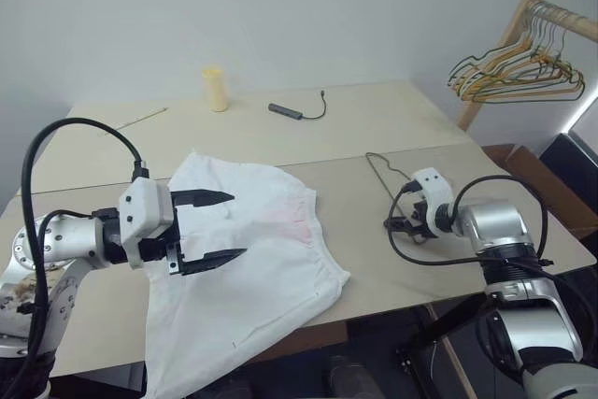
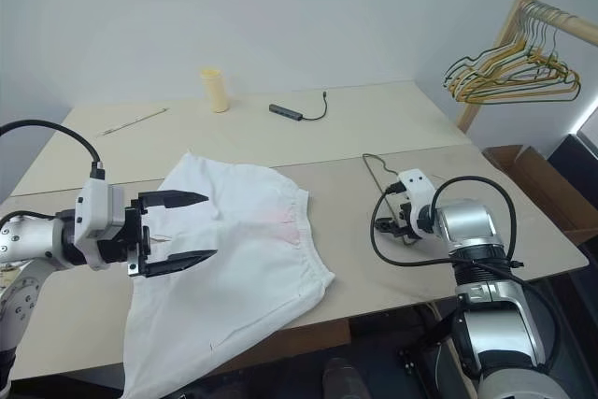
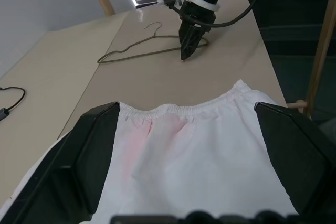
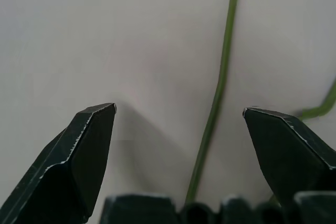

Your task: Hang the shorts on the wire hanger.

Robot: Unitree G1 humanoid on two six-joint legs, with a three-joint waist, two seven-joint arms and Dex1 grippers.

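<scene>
Spanning most of the scene, the pale worktop (image 1: 374,128) carries the shorts, wire hanger, cup and cable. The shorts (image 1: 252,259) are the largest object on it: white, thin fabric, spread flat at the near left with the elastic waistband toward the centre and one leg draped over the near edge. Judged from the folds, the fabric is light, limp and likely to slide or bunch, so take hold at the gathered waistband hem, where the material is thickest.

The left gripper (image 1: 217,227) hovers over the shorts with its fingers spread wide and nothing between them. The right gripper (image 3: 188,45) points steeply down at the worktop's right part, fingers likewise released and empty, tips just above the surface.

The wire hanger (image 3: 137,52) lies flat on the worktop, well apart from the shorts, its hook toward the right. One thin wire run passes between the right fingers in the right wrist view. The wire appears stiff, thin and low-lying, so a pinch across a single run is the probable grasp; the fingers may slip off it.

A rack of coloured hangers (image 1: 519,72) stands at far right. A yellow cup (image 1: 216,89) and a dark cable (image 1: 297,111) sit at the far side.
</scene>
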